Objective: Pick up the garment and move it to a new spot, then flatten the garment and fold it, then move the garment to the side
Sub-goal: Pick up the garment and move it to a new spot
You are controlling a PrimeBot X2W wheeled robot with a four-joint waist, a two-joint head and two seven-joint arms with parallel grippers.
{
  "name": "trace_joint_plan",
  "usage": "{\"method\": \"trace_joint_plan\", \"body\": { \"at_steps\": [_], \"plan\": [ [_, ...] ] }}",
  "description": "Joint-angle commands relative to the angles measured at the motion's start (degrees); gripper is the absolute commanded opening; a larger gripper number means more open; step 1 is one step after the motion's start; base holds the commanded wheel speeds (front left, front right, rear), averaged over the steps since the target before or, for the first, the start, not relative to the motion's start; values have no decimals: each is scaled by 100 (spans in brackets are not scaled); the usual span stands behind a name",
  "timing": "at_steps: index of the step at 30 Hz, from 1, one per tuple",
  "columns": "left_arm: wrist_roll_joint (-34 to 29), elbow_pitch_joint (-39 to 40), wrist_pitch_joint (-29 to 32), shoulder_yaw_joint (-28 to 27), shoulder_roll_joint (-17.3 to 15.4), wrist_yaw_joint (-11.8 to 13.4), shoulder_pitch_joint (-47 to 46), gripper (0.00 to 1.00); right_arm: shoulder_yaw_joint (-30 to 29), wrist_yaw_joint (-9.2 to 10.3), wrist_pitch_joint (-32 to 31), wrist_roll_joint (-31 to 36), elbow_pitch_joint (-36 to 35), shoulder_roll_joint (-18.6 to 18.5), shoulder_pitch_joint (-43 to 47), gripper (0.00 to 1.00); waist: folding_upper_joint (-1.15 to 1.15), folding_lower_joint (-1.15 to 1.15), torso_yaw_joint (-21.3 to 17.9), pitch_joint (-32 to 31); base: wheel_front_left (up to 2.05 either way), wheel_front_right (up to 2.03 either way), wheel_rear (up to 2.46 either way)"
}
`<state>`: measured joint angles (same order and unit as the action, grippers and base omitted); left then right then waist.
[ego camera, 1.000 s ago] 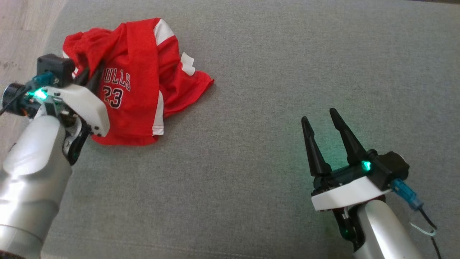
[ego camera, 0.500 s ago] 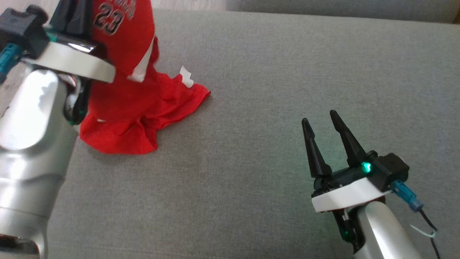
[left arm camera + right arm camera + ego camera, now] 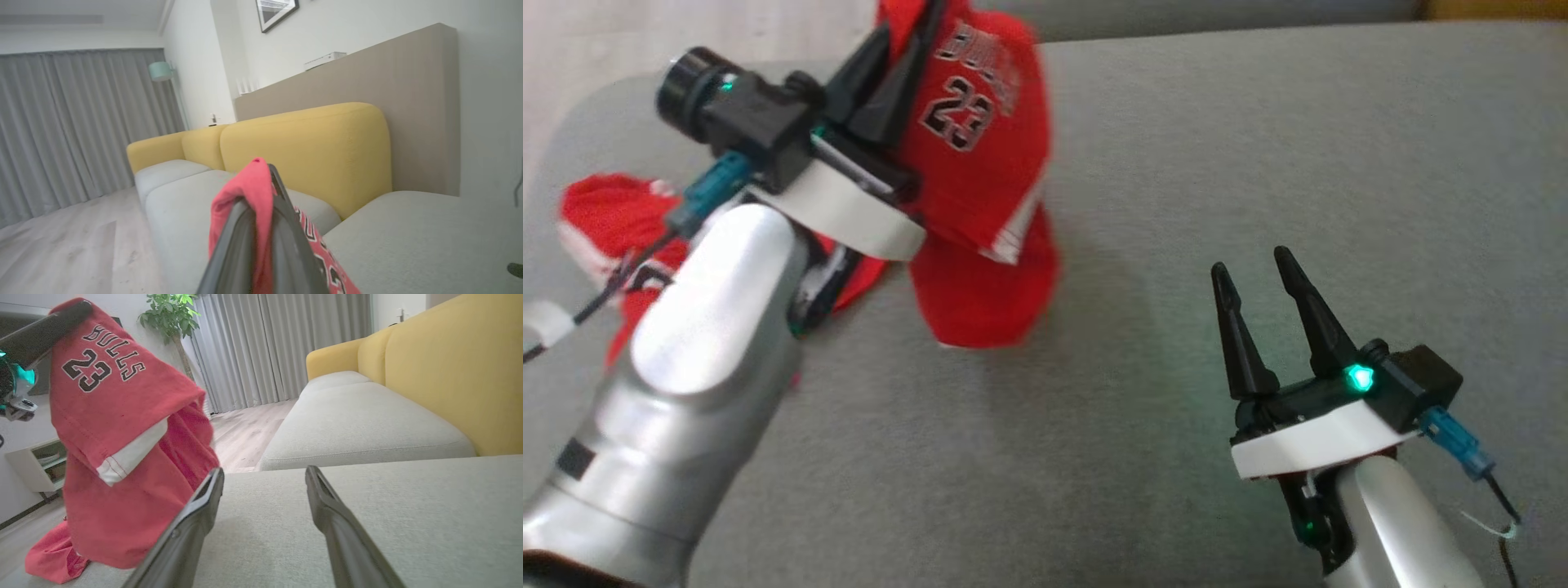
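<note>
On the head camera I have the left gripper (image 3: pixel 907 24) raised toward the upper left, its two dark fingers pressed together on a fold of the garment (image 3: pixel 980 163), a red jersey with white trim and the number 23. Most of the cloth hangs from those fingers. Its lower end bunches just above or on the grey seat cushion (image 3: pixel 1258 122); I cannot tell which from here. Another part lies on the cushion behind my left forearm. The right gripper (image 3: pixel 1250 261) sits at the lower right, well apart from the jersey, fingers spread wide with nothing between them.

On the left wrist camera the fingers meet at the tip, with red cloth pinched between them and draped over the top. Past them I see a yellow backrest (image 3: pixel 306 155), grey curtains (image 3: pixel 81 122), a floor lamp (image 3: pixel 159 71) and a framed picture (image 3: pixel 278 10) on the wall.

On the right wrist camera my own fingers stand apart over bare cushion. The jersey hangs at the left from the other arm's fingers, its bottom trailing onto the cushion's edge. Behind it stand a potted plant (image 3: pixel 171 314) and a low white shelf unit (image 3: pixel 24 465); its open compartments hold a few items too blurred to make out.
</note>
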<state>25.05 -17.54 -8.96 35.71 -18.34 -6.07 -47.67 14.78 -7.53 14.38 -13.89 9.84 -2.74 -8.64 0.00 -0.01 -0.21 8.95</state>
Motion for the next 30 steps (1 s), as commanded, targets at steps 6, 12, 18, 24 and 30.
{"method": "trace_joint_plan", "body": {
  "at_steps": [6, 12, 18, 24, 30],
  "plan": [
    [-36, 240, 182, 149, 149, -45, -318, 0, 267, 4, 62, -208, -371, -14, -238, 100, 0, 1, -1078, 378, 0, 0, 0],
    [8, -153, 195, 392, 629, -58, -571, 26, 360, 4, 62, -391, -527, -14, -306, 100, 0, 1, -1755, 667, 0, 0, 0],
    [0, -671, 119, 696, 795, -103, -804, 100, 371, 4, 62, -466, -623, -14, -283, 100, 0, 1, -1969, 774, 0, 0, 0],
    [127, -973, -67, 766, 729, -120, -760, 100, 234, 4, 62, -412, -592, -14, -206, 100, 0, 1, -1664, 638, 0, 0, 0],
    [375, -1027, -56, 948, 567, -134, -538, 100, 151, 4, 62, -250, -500, -14, -120, 100, 0, 1, -1013, 329, 0, 0, 0]
  ]
}}
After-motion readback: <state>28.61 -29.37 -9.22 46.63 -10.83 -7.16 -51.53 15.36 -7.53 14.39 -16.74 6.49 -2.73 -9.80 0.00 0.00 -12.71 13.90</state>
